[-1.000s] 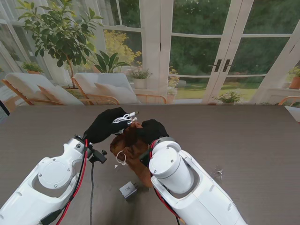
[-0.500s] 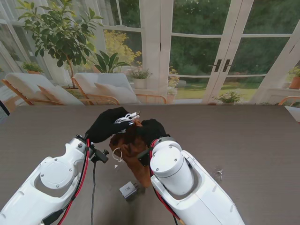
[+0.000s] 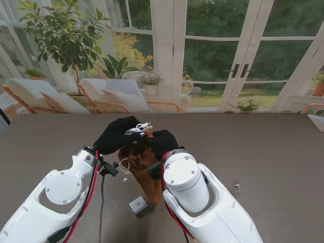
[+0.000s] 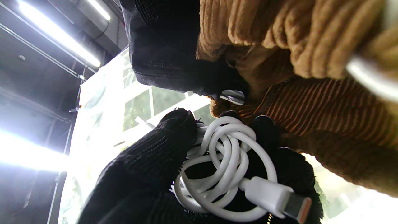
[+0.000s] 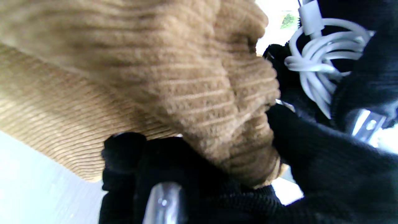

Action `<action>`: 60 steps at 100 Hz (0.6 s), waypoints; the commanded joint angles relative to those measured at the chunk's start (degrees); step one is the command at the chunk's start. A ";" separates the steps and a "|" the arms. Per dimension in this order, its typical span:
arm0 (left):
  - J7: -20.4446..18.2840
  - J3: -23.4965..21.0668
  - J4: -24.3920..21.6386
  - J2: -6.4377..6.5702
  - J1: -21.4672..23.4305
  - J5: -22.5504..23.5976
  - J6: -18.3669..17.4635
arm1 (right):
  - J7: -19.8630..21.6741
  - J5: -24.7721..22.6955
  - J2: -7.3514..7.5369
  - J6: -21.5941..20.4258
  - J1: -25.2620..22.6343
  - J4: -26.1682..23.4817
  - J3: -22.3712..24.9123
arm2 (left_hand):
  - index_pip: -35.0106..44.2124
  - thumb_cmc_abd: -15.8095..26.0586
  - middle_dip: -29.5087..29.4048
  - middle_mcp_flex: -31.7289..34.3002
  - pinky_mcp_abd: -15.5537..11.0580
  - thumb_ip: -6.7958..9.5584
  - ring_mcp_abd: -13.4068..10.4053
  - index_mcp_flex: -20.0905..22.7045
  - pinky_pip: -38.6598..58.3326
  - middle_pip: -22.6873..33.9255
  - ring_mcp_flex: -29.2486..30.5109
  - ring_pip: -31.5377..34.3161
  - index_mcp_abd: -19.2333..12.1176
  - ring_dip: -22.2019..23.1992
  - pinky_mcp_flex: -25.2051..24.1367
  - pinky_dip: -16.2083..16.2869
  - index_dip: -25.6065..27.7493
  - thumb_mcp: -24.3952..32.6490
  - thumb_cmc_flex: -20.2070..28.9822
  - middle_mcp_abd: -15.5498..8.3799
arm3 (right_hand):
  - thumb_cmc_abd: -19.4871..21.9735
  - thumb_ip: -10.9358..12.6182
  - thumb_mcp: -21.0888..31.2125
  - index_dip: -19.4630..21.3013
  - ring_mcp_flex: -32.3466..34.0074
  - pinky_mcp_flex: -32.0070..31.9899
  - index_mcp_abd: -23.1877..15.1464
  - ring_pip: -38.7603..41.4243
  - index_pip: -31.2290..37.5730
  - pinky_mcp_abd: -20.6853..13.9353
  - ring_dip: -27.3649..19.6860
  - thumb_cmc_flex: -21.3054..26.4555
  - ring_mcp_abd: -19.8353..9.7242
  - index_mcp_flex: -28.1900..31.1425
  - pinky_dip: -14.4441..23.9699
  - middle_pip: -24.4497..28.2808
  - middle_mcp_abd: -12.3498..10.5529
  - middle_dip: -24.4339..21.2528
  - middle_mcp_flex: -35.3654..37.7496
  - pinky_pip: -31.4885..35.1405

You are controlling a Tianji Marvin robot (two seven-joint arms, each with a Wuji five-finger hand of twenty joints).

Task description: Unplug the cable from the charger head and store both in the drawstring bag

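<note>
My left hand [image 3: 117, 134] is part open around the coiled white cable [image 3: 137, 128], held at the mouth of the brown corduroy drawstring bag [image 3: 139, 154]. The left wrist view shows the cable [image 4: 227, 161] bunched in my black-gloved fingers [image 4: 149, 168], its plug [image 4: 276, 196] free, right against the bag [image 4: 311, 102]. My right hand [image 3: 163, 140] is shut on the bag's top edge [image 5: 217, 93] and holds it off the table; the cable [image 5: 320, 59] shows beside it there. The white charger head [image 3: 138, 205] lies on the table nearer to me, between my arms.
The bag's white drawstring loop [image 3: 124, 166] hangs on its left side. The dark table [image 3: 263, 147] stretches right and left of the arms. A small white scrap [image 3: 237, 187] lies on the table to the right.
The bag hangs about as before; its drawstring loop is in much the same place. My left hand with the cable edged slightly toward the bag's mouth.
</note>
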 commanded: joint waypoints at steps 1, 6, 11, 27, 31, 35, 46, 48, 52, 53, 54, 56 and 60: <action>-1.43 0.06 -0.35 -0.32 -0.01 -0.28 0.51 | 0.69 0.05 -0.44 0.08 -0.26 -0.57 -0.05 | 2.66 0.07 -0.60 -1.32 -5.03 1.38 0.52 -0.14 -0.16 -1.31 -1.60 -1.08 -4.42 0.57 -1.94 1.47 -0.36 7.20 6.98 -1.04 | -0.59 0.16 0.25 1.62 0.08 27.39 8.36 2.73 3.13 1.41 0.50 1.89 -6.92 0.10 1.83 -0.49 4.39 1.33 5.53 1.33; -1.52 0.09 -0.38 -0.29 -0.02 -0.17 0.52 | 0.63 0.24 -0.47 0.09 -0.28 -0.61 0.02 | 1.90 -0.12 -0.49 -1.50 -5.42 1.59 0.39 -0.31 -0.38 -2.73 -2.20 -1.46 -4.26 0.57 -2.41 1.76 -0.53 7.22 6.60 -0.86 | -0.61 0.16 0.22 1.63 0.08 27.39 8.36 2.75 3.13 1.41 0.51 1.93 -6.87 0.10 1.84 -0.50 4.39 1.36 5.53 1.32; -1.78 0.05 -0.40 -0.22 -0.02 -0.20 0.49 | 0.61 0.36 -0.48 0.11 -0.31 -0.64 0.08 | 1.44 -0.28 -0.61 -2.00 -5.52 1.60 0.26 -0.72 -0.49 -3.58 -2.85 -1.80 -4.19 0.52 -2.80 1.90 -0.62 7.15 6.27 -0.79 | -0.64 0.17 0.20 1.64 0.08 27.39 8.36 2.74 3.13 1.42 0.51 2.00 -6.95 0.10 1.86 -0.52 4.40 1.38 5.52 1.31; -2.30 -0.11 -0.20 -0.04 -0.02 0.20 -0.07 | 0.77 0.80 -0.39 0.11 -0.42 -0.75 0.35 | -0.28 -1.21 -0.13 -3.96 -6.47 1.77 -0.38 -1.88 -1.23 -6.12 -5.44 -3.04 -3.85 0.49 -4.69 2.60 -0.66 7.70 4.80 -0.54 | -0.60 0.13 0.01 1.63 0.08 27.39 8.41 2.74 3.05 1.42 0.52 2.22 -6.93 0.04 1.93 -0.60 4.55 1.51 5.38 1.28; -2.35 -0.11 -0.19 -0.01 -0.02 0.27 -0.13 | 0.81 0.93 -0.36 0.12 -0.45 -0.80 0.42 | -1.21 -1.40 -0.28 -4.41 -6.52 1.82 -0.48 -2.10 -1.49 -6.65 -6.06 -3.63 -3.66 0.32 -5.21 2.73 -1.18 7.83 4.45 -0.48 | -0.53 0.11 -0.03 1.63 0.07 27.39 8.44 2.74 3.02 1.42 0.53 2.23 -6.90 0.04 1.94 -0.62 4.58 1.54 5.34 1.28; -2.47 -0.11 -0.21 0.02 -0.01 0.29 -0.15 | 0.87 1.07 -0.33 0.12 -0.49 -0.86 0.51 | -2.79 -1.60 -0.60 -5.05 -6.74 1.87 -0.58 -2.17 -1.82 -7.40 -6.80 -4.28 -3.49 0.16 -5.82 2.91 -2.07 8.01 4.05 -0.29 | -0.51 0.10 -0.09 1.64 0.08 27.40 8.45 2.73 3.01 1.42 0.53 2.27 -7.01 0.04 1.95 -0.62 4.59 1.57 5.33 1.27; -2.52 -0.10 -0.25 0.05 -0.03 0.50 -0.18 | 0.92 1.78 -0.26 -0.03 -0.74 -1.17 0.77 | -5.56 -2.09 -1.29 -6.17 -7.14 1.87 -0.86 -2.27 -2.56 -8.50 -8.15 -5.94 -3.37 -0.35 -6.97 3.13 -3.33 8.35 3.07 -0.29 | -0.51 0.11 -0.13 1.63 0.08 27.40 8.49 2.76 2.95 1.42 0.54 2.34 -6.90 0.01 1.98 -0.65 4.66 1.62 5.29 1.27; -2.52 -0.10 -0.25 0.06 -0.03 0.54 -0.19 | 0.90 1.94 -0.26 -0.06 -0.80 -1.23 0.82 | -6.13 -2.21 -1.53 -6.41 -7.19 1.89 -0.90 -2.25 -2.68 -8.65 -8.41 -6.27 -3.32 -0.46 -7.15 3.16 -3.56 8.42 2.91 -0.22 | -0.57 0.12 -0.11 1.64 0.08 27.40 8.50 2.76 2.95 1.42 0.54 2.39 -6.91 0.00 1.98 -0.65 4.66 1.63 5.29 1.26; -2.54 -0.09 -0.25 0.07 -0.03 0.55 -0.23 | 0.85 2.21 -0.28 -0.09 -0.88 -1.33 0.90 | -7.13 -2.35 -2.07 -6.95 -7.30 1.89 -0.95 -2.26 -2.88 -8.92 -8.84 -6.87 -3.26 -0.65 -7.45 3.19 -3.94 8.48 2.58 -0.22 | -0.52 0.11 -0.15 1.65 0.07 27.40 8.50 2.76 2.94 1.42 0.54 2.41 -6.88 0.00 1.99 -0.68 4.77 1.66 5.20 1.26; -2.55 -0.09 -0.26 0.07 -0.03 0.54 -0.24 | 0.85 2.27 -0.27 -0.09 -0.90 -1.35 0.92 | -7.66 -2.40 -2.47 -7.18 -7.35 1.90 -0.99 -2.18 -3.00 -9.01 -8.95 -7.20 -3.25 -0.78 -7.59 3.18 -4.17 8.52 2.45 -0.13 | -0.51 0.11 -0.17 1.66 0.07 27.40 8.51 2.76 2.94 1.42 0.55 2.40 -6.85 0.01 1.99 -0.68 4.78 1.68 5.19 1.26; -2.56 -0.08 -0.27 0.07 -0.03 0.53 -0.24 | 0.86 2.32 -0.27 -0.09 -0.91 -1.38 0.94 | -8.15 -2.44 -2.80 -7.47 -7.36 1.89 -1.00 -2.18 -3.12 -9.08 -9.14 -7.52 -3.14 -0.90 -7.78 3.16 -4.37 8.53 2.35 -0.04 | -0.49 0.11 -0.17 1.66 0.07 27.40 8.51 2.76 2.94 1.42 0.54 2.41 -6.85 0.01 2.00 -0.68 4.79 1.68 5.19 1.26; -2.58 -0.07 -0.30 0.07 -0.02 0.50 -0.23 | 0.88 2.43 -0.26 -0.09 -0.94 -1.43 0.97 | -9.13 -2.43 -3.42 -7.91 -7.39 1.89 -1.02 -2.19 -3.28 -9.11 -9.33 -7.99 -3.02 -1.09 -7.98 3.15 -4.80 8.53 2.23 0.07 | -0.51 0.12 -0.17 1.66 0.07 27.40 8.50 2.75 2.93 1.42 0.54 2.43 -6.86 0.01 2.00 -0.68 4.79 1.70 5.19 1.26; -2.62 -0.05 -0.38 0.08 0.00 0.49 -0.18 | 0.87 2.70 -0.26 -0.09 -1.01 -1.54 1.06 | -10.86 -2.52 -5.37 -9.06 -7.40 1.91 -1.18 -1.97 -3.59 -8.20 -9.64 -9.02 -3.10 -1.47 -8.25 3.09 -4.50 8.54 1.92 0.22 | -0.55 0.12 -0.18 1.67 0.07 27.40 8.50 2.75 2.93 1.42 0.55 2.44 -6.85 0.00 2.01 -0.68 4.79 1.71 5.19 1.25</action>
